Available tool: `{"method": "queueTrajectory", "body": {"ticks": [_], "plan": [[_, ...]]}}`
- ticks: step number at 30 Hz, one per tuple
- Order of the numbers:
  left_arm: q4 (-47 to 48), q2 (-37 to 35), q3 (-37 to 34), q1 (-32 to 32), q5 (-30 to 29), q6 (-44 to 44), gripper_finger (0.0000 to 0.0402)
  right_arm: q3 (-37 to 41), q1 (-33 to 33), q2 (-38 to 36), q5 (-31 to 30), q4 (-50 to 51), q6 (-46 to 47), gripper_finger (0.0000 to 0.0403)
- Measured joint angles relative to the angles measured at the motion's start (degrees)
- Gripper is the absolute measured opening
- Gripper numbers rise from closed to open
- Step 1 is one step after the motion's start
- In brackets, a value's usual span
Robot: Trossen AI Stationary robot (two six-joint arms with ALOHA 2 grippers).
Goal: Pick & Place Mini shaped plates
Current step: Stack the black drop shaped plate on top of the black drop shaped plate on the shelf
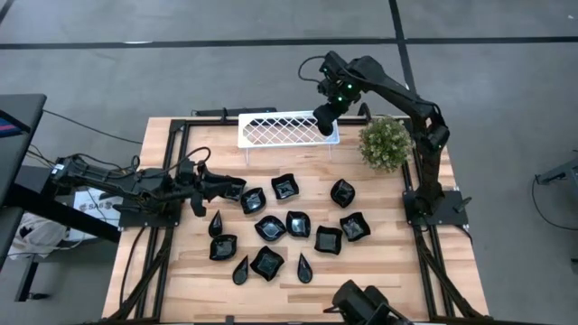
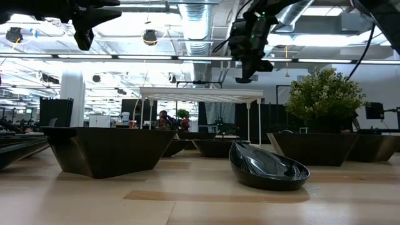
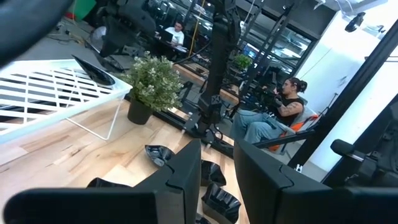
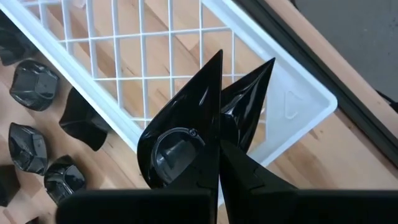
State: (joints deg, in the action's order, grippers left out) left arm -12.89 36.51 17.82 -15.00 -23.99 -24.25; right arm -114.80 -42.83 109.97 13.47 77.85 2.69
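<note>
Above the right end of the white tray, near the counter's far edge, a teardrop plate is held in the right gripper. Its fingers are closed on the plate's rounded end, and the plate is carried on edge. Its long axis runs straight ahead of the fingers, and the pointed tip is aimed out over the tray's lattice toward the right-hand corner of the tray rim. Seen from the right wrist, the lattice lies directly beyond the plate, with counter wood visible through it, so the release spot is judged to lie below and slightly ahead of the tip. How far the plate hangs above the lattice cannot be told.

The right arm is reached up and back from its base at the counter's right edge, bent over at the elbow past the plant, with the wrist tipped down toward the tray.

The remaining plates are scattered over the middle of the counter, nearer the front edge than the tray. The left gripper is stretched in high from the left edge, fingers part open with nothing seen between them, above the leftmost plates; of the two arms it is the nearer to that cluster.
</note>
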Motion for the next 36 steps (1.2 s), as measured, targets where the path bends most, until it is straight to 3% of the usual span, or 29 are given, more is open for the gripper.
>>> {"method": "queueTrajectory", "body": {"ticks": [36], "plan": [[-0.01,-0.02,0.0,0.0,0.02,-0.02,0.0097,2.6,0.17,-0.42,-3.06,-2.44,3.79,0.0]]}}
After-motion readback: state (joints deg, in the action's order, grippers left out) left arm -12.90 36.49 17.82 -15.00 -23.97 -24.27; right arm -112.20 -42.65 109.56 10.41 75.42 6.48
